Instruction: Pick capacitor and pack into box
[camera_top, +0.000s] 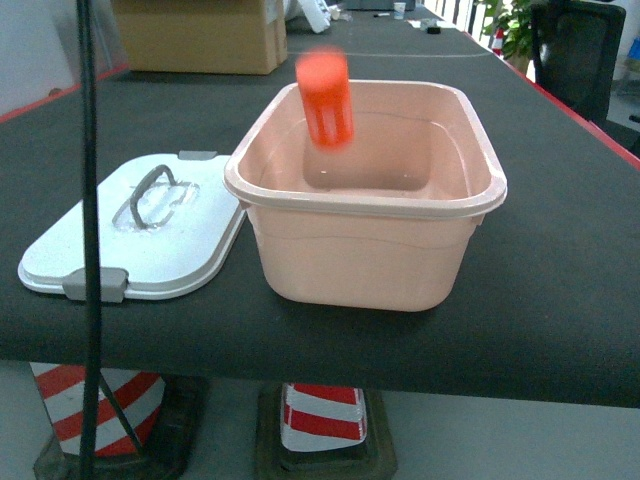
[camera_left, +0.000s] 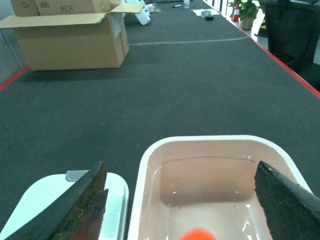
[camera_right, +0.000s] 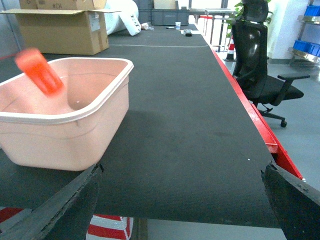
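The black-topped long table (camera_top: 560, 300) carries the rounded-rectangular pale peach-pink plastic box (camera_top: 365, 255), its rim rolled, its floor bare. The white plastic lid with grey latches and grey handle (camera_top: 140, 235) lies flat, touching the box's left side. The blurred orange cylindrical capacitor (camera_top: 325, 97) hangs unsupported over the box's opening, just below the spread, empty left gripper (camera_left: 185, 200). The right gripper (camera_right: 182, 200), also spread and empty, sits right of the box.
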